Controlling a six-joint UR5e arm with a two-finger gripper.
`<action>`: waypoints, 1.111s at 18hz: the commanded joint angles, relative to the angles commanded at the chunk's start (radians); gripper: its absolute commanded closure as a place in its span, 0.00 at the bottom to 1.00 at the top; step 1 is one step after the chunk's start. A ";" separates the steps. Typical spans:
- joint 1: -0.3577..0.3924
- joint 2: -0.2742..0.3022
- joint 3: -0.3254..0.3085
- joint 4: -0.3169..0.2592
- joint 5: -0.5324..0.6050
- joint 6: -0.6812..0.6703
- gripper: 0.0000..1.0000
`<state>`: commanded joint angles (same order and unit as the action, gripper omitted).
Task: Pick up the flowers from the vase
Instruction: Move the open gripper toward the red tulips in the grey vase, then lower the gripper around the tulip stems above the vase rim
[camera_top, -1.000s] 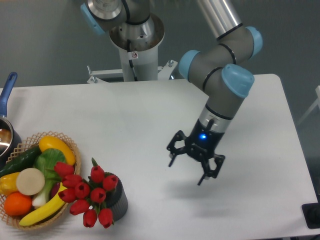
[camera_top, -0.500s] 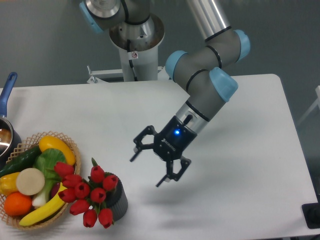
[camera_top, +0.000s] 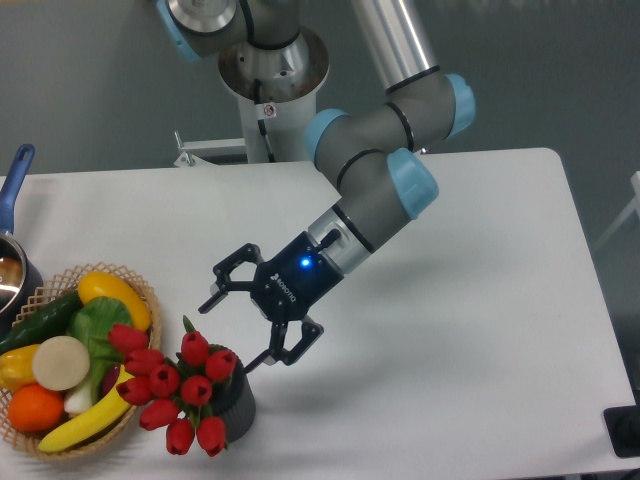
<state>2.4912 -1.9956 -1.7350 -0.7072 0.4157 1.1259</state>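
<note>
Moved: across the last second the arm (camera_top: 370, 190) has swung left and up over the table (camera_top: 480, 330), carrying the gripper (camera_top: 237, 330) from the middle of the tabletop to just beside the flowers.
Arm: bent low and angled leftward, so the fingers point at the bouquet from its upper right; likely an approach line.
Basket: a wicker basket (camera_top: 140, 400) of fruit and vegetables sits at the left edge, touching the bouquet's left side, which probably explains coming in from the right.
Vase: the dark vase (camera_top: 238, 400) stands upright near the front left, just right of the basket.
Flowers: the red tulips (camera_top: 175, 385) sit in the vase, leaning left and forward over its rim.
Gripper: spread wide, holding nothing, near the upper buds.
Next: probably close around the stems below the buds.
</note>
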 joint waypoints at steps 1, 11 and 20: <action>0.000 -0.008 0.009 0.003 0.000 0.000 0.00; -0.047 -0.089 0.080 0.005 0.000 0.000 0.00; -0.051 -0.089 0.078 0.005 0.000 -0.009 0.91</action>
<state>2.4405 -2.0847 -1.6567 -0.7026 0.4157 1.1167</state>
